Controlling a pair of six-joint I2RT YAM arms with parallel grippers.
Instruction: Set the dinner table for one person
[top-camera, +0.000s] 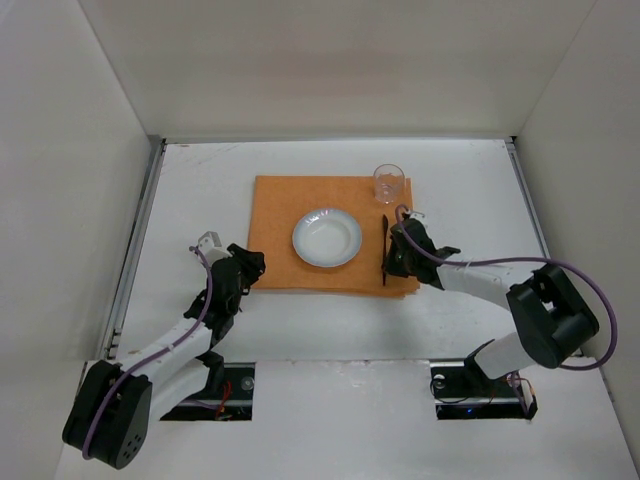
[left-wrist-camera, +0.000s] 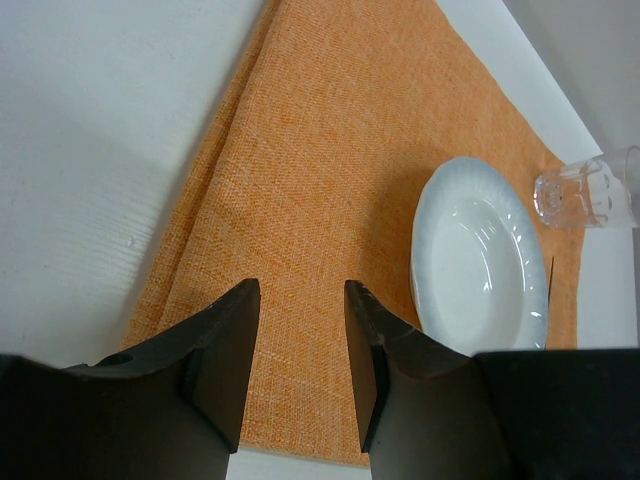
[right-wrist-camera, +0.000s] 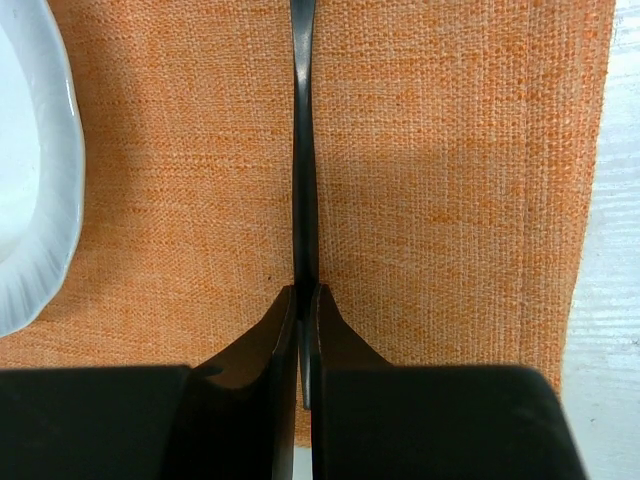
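The white dinner table (top-camera: 460, 190) carries an orange cloth mat (top-camera: 280, 200). A white plate (top-camera: 327, 238) sits at the mat's middle, and a clear glass (top-camera: 389, 183) stands at its far right corner. A thin black utensil (top-camera: 385, 235) lies lengthwise right of the plate. My right gripper (top-camera: 393, 262) is shut on its near end. In the right wrist view the gripper (right-wrist-camera: 305, 292) pinches the utensil (right-wrist-camera: 303, 150) over the mat (right-wrist-camera: 450, 180). My left gripper (top-camera: 250, 262) is open and empty at the mat's near left corner (left-wrist-camera: 302, 290).
The left wrist view shows the plate (left-wrist-camera: 475, 260), the glass (left-wrist-camera: 585, 190) and bare table (left-wrist-camera: 90, 120) left of the mat. White walls enclose the table on three sides. Metal rails (top-camera: 140, 250) run along its side edges.
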